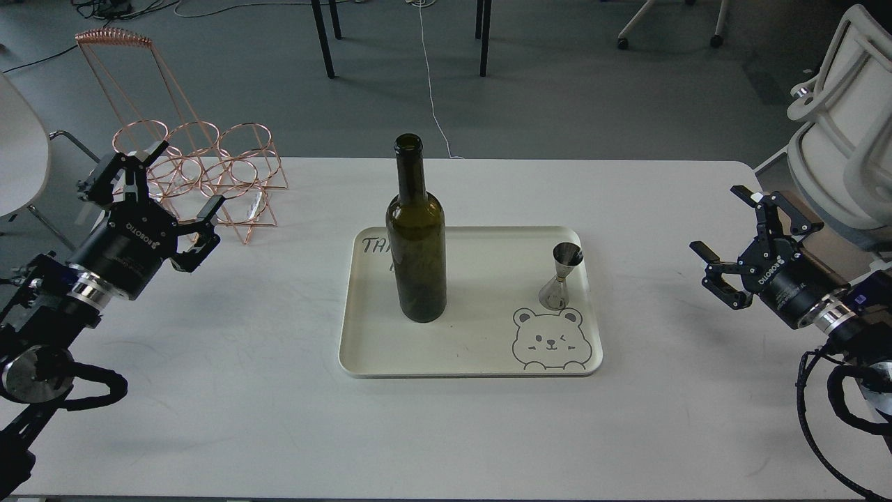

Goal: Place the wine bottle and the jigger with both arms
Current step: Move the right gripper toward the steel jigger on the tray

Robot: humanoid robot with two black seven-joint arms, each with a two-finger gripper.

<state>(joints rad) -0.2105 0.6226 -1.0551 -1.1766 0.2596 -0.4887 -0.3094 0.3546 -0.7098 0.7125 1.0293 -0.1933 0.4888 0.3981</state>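
The wine bottle point(417, 237) hides most of the handwriting at the upper left of the tray point(390, 362); only "TH" shows clearly. At the frame's right edge a white office chair point(847, 125) is cut off. Both arms run out of frame at the lower corners.

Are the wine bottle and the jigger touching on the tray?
Apart. The head view shows bare tray between the wine bottle and the jigger.

The left gripper point(182, 180) sits at the frame's left, fingers spread wide, pointing up-right. The right gripper point(723, 222) at the right edge is likewise spread, pointing up-left.
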